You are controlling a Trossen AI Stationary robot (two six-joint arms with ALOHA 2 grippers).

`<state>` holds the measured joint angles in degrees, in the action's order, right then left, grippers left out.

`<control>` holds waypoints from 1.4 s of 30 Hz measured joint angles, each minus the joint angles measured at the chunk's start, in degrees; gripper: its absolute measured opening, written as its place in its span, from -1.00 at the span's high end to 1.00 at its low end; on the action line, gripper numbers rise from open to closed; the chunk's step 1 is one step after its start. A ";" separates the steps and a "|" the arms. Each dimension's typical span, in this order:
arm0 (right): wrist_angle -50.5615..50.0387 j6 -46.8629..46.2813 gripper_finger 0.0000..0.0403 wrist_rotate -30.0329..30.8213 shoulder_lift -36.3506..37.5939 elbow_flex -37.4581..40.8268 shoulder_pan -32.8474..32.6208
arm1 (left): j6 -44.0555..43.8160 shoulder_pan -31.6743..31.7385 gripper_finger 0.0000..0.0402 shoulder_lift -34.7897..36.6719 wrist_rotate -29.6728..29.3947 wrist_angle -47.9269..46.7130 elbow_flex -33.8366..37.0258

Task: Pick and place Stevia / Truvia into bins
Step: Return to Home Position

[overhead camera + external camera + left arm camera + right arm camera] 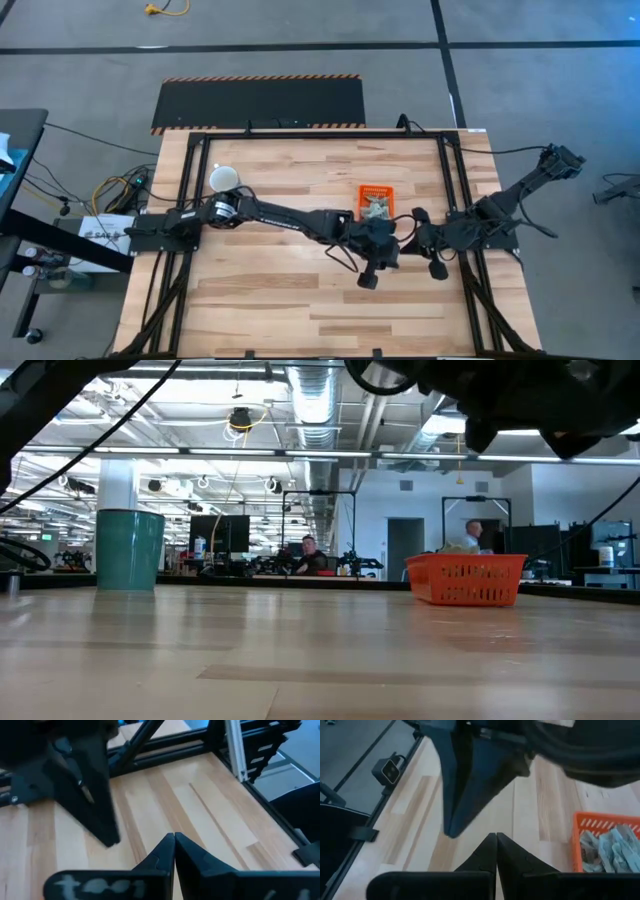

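Stevia packets (612,847) heaped in orange bin (580,827), none loose on counter (270,300); sorting judged complete. Clenched empty: left gripper (174,840), right gripper (496,840).

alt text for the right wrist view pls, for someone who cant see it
The right gripper, fingers shut and empty, hovers over the wooden table, with the left gripper hanging close ahead of it. Beside them an orange tray holds a heap of pale green and white sweetener packets.
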<state>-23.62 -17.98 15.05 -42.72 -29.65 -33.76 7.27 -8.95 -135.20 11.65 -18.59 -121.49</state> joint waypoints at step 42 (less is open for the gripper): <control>8.93 18.43 1.00 -16.80 29.23 -0.16 27.52 | -2.45 15.30 1.00 36.28 -13.33 -24.44 -0.11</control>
<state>-14.69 0.45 -1.75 -13.49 -29.81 -6.24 4.83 6.36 -98.92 -1.69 -43.03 -121.60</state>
